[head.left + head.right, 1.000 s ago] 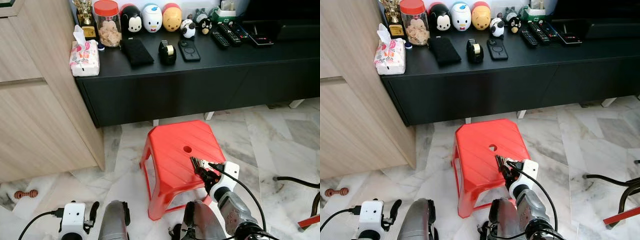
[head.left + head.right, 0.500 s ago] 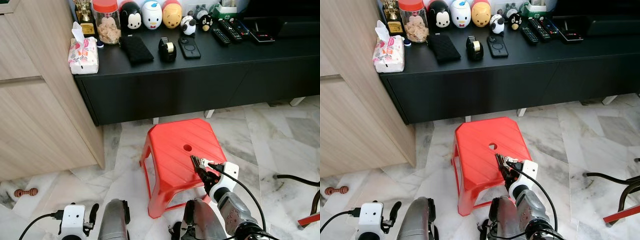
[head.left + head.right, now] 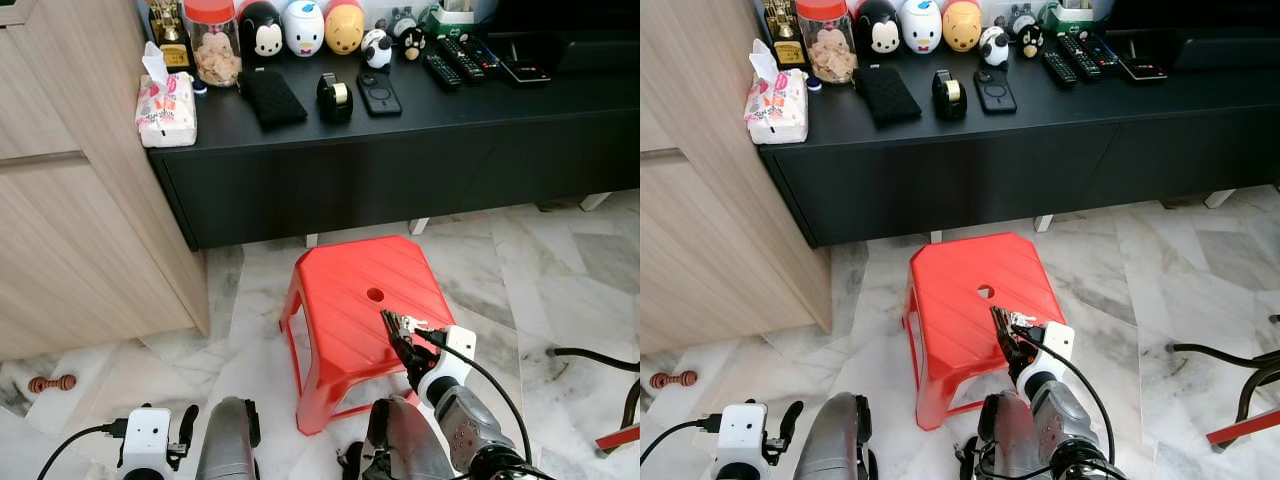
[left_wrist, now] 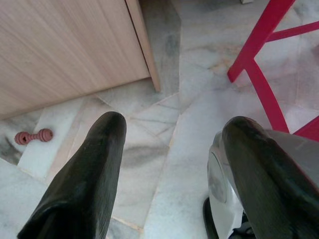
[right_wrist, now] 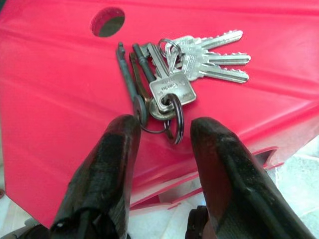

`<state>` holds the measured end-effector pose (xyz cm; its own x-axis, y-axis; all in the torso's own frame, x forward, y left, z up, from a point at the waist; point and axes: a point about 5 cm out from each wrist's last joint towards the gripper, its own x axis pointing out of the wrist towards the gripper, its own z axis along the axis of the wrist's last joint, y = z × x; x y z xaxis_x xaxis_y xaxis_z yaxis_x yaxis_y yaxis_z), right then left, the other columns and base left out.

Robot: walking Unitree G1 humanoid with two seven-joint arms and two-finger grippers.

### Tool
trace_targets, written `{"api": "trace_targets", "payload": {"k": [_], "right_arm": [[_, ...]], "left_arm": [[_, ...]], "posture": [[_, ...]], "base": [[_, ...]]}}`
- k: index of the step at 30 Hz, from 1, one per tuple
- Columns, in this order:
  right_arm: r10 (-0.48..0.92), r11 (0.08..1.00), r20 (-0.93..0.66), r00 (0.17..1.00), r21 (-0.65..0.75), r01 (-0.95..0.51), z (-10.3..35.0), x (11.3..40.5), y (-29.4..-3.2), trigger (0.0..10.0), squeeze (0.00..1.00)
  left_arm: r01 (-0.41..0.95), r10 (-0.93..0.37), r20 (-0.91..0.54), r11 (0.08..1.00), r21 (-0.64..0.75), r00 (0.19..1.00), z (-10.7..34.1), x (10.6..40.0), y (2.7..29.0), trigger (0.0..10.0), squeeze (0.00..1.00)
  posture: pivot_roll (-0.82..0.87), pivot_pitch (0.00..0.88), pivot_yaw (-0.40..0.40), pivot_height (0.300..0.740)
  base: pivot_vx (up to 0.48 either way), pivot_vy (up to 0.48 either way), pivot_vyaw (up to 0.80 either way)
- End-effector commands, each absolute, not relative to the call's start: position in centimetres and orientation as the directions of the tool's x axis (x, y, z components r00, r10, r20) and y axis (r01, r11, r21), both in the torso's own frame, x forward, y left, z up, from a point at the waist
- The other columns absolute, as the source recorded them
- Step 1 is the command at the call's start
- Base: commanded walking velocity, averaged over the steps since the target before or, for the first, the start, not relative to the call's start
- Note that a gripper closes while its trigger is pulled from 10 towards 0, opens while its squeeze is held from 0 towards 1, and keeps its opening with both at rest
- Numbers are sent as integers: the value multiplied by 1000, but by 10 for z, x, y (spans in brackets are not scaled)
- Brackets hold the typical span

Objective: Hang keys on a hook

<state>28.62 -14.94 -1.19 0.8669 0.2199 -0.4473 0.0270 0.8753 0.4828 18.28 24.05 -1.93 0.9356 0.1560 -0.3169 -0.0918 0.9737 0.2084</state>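
A bunch of silver and dark keys (image 5: 172, 84) on a dark ring lies on the near right part of a red plastic stool (image 3: 345, 290). My right gripper (image 5: 167, 124) is low over the stool's near edge. It is open, with one black finger on either side of the key ring, and it is not closed on the ring. In the left eye view the right gripper (image 3: 402, 338) sits at the keys (image 3: 393, 322). My left gripper (image 4: 177, 124) hangs open over the marble floor, low on the left (image 3: 185, 428).
A black low console (image 3: 400, 150) stands behind the stool with a tissue pack (image 3: 166, 105), jar, figurines, tape dispenser and remotes on it. A wooden cabinet (image 3: 70, 200) is on the left. A small red-brown toy (image 3: 47, 384) lies on the floor, and dark metal furniture legs stand on the right.
The head view has shifted slightly. The right gripper stays at the keys on the stool, and the left arm has not moved.
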Motion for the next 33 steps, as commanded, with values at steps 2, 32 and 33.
{"api": "trace_targets", "payload": {"k": [2, 32, 33], "right_arm": [[226, 880, -487, 844, 474, 38, -20, 278, -150, 10000, 0], [217, 880, -488, 846, 473, 47, -21, 277, -150, 0, 0], [217, 879, -487, 846, 474, 47, -21, 277, -150, 0, 0]], "left_arm": [[-82, 151, -357, 976, 200, 922, -26, 174, 237, 10000, 0], [-82, 154, -361, 975, 207, 920, -25, 174, 239, 10000, 0], [-82, 154, -362, 975, 207, 919, -25, 174, 239, 10000, 0]], "posture": [[223, 244, -93, 594], [224, 250, -87, 594], [224, 250, -87, 594]], "base": [[0, 0, 0], [0, 0, 0], [0, 0, 0]]}}
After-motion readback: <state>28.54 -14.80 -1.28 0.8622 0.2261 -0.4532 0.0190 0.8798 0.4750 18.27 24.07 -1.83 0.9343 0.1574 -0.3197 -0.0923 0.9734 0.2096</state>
